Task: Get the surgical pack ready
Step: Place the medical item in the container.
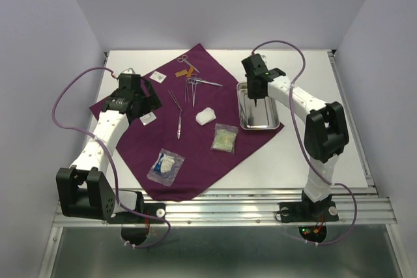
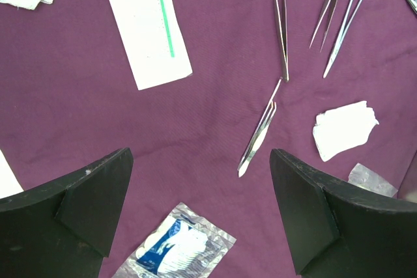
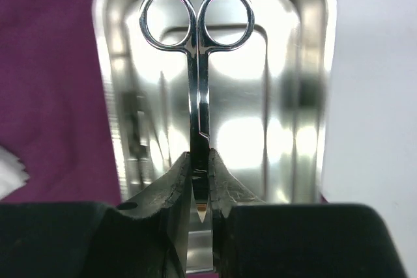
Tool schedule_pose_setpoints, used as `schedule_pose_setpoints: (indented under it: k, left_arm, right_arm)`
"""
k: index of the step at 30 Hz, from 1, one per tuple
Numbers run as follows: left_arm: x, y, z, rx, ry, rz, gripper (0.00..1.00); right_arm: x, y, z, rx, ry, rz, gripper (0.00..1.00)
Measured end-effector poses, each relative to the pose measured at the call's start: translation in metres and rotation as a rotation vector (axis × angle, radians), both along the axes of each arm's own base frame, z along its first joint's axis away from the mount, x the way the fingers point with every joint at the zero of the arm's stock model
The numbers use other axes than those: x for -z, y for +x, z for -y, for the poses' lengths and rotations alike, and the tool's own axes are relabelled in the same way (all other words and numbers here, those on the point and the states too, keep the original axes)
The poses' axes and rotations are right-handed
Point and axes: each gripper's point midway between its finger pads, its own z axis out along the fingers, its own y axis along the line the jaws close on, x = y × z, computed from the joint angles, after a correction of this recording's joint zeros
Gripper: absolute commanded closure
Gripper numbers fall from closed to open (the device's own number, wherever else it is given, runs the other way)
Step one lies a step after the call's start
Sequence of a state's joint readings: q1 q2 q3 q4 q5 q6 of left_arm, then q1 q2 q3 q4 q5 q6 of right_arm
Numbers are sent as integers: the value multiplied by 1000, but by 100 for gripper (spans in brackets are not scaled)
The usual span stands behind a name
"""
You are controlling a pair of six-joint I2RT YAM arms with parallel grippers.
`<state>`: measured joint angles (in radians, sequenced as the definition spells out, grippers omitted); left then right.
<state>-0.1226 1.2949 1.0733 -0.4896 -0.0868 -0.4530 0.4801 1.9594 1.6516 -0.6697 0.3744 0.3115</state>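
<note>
Shiny scissors [image 3: 197, 83] are pinched by the blades in the right fingers [image 3: 171, 190] over the steel tray [image 3: 306, 96], and the left fingers [image 2: 91, 196] spread wide above the purple cloth [image 2: 215, 109].

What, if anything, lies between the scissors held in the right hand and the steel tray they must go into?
Nothing visible does. The right hand grips the scissors by the blades over the steel tray, and the tray's shiny floor beneath shows reflections, with a slim metal instrument along its left side.
</note>
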Motion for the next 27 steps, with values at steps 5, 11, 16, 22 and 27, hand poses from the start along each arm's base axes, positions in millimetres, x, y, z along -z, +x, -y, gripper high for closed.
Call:
schedule_pose_setpoints:
  k: [5,11,16,22,27]
  left_arm:
    - [0,0,0,0,-1,0,1]
    - [1,0,0,1,0,-2,1]
    - [6,1,0,1,2,-18,1]
    - [6,1,0,1,2,-18,1]
    - [6,1,1,3,-1,-18,1]
  right_arm:
    - [11,-16,55,96,-33,-30,96]
    - [50,-45,81,125,-104,-117,96]
    - [57,-46,85,122,-126,-112,96]
    - [59,-41,84,110,-123,-86,68]
    - [57,-37,83,97,-124,-73,48]
